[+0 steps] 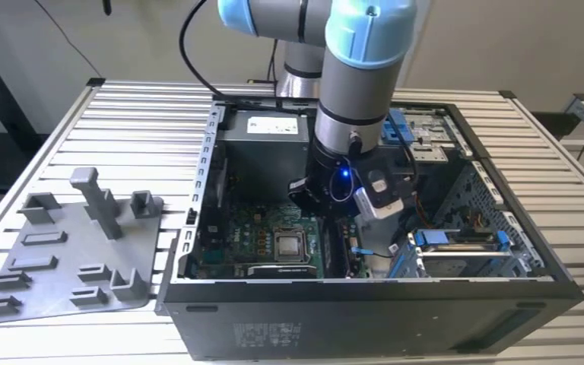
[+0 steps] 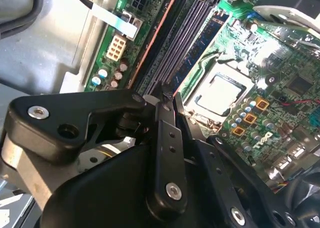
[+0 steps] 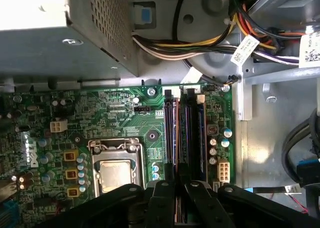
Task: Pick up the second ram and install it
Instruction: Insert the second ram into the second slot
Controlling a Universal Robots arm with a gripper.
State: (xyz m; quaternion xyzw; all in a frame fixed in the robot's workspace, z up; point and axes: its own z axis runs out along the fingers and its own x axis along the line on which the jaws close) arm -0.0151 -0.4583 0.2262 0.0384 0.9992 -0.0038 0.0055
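Gripper: in the first wrist view the gripper [image 3: 176, 184] has its fingers drawn narrow, clamped on a thin stick seen edge-on.
Second ram: the second ram [image 3: 177, 138] stands on edge between the fingers, lying along the memory slots [image 3: 192, 138] and, by my reading, at or just above one.
Place: in the exterior view the arm [image 1: 358, 91] reaches into the computer case [image 1: 373, 304]. The processor socket [image 1: 290, 245] sits at 7 o'clock from the wrist, and the grey tray [image 1: 58, 266] at 9 o'clock from the case.
Risk: a stick skewed to its slot could jam or seat at one end. Pressing while skewed could strain the motherboard [image 3: 125, 112].
Count: one arm, one gripper, one stick held, one tray, one socket, apparently four slots.
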